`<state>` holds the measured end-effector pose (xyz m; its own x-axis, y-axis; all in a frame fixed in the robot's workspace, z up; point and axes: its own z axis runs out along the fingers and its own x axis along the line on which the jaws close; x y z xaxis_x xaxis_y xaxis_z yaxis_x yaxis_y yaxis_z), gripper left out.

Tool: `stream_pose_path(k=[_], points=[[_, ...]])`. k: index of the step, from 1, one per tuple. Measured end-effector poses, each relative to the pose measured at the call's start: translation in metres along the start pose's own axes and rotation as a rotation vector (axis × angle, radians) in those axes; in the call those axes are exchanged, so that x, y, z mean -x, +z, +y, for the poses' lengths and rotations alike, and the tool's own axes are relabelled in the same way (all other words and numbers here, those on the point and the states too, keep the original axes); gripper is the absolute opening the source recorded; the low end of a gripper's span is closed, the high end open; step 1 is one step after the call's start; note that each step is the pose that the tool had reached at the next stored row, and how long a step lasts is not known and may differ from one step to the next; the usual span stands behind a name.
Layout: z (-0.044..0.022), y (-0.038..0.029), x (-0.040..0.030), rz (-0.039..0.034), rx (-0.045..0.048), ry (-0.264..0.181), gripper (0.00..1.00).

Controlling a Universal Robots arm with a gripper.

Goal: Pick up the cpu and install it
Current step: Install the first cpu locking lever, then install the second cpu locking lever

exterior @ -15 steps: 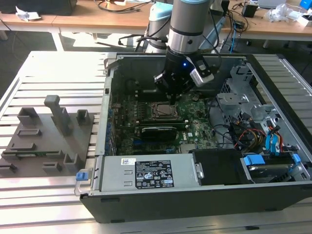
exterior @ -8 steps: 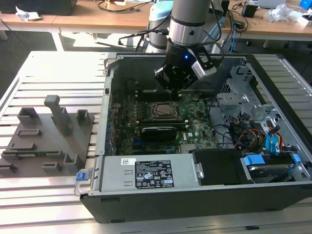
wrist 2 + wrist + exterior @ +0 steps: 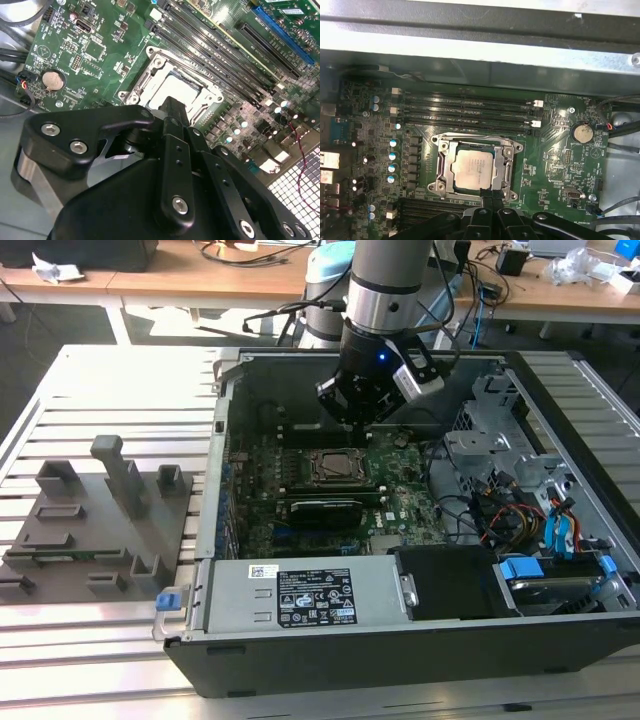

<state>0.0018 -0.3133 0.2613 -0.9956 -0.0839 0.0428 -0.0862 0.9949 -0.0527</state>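
Observation:
The cpu (image 3: pixel 472 169), a small square chip with a silvery-pinkish top, lies flat inside the open socket frame (image 3: pixel 509 165) on the green motherboard (image 3: pixel 550 150). In the exterior view the cpu (image 3: pixel 333 466) sits mid-board in the open computer case (image 3: pixel 300 650). My gripper (image 3: pixel 353 423) hangs a little above the board, just behind the socket. Its black fingertips (image 3: pixel 490 196) stand close together at the socket's edge with nothing between them. In the second wrist view the gripper (image 3: pixel 173 106) covers part of the cpu (image 3: pixel 182 89).
Empty memory slots (image 3: pixel 470 107) run beside the socket. A coin battery (image 3: pixel 581 132) sits on the board. A drive cage with cables (image 3: pixel 520 490) fills the case at the exterior view's right. A grey fixture (image 3: pixel 100 510) lies on the slatted table at its left.

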Motion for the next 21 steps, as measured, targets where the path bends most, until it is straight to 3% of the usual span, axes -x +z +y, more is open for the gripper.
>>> stream_pose_path(k=[5,13,16,19,21], points=[[-0.0002,0.0000,0.0000,-0.0001,0.0004,0.000,0.11],[-0.0200,0.0012,-0.0017,-0.0001,0.0013,0.000,0.11],[-0.0312,0.0023,-0.0026,-0.0022,0.0253,-0.001,0.11],[-0.0453,0.0041,-0.0039,-0.0064,0.0734,-0.003,0.11],[-0.0559,0.0056,-0.0048,-0.0103,0.1194,-0.005,0.11]])
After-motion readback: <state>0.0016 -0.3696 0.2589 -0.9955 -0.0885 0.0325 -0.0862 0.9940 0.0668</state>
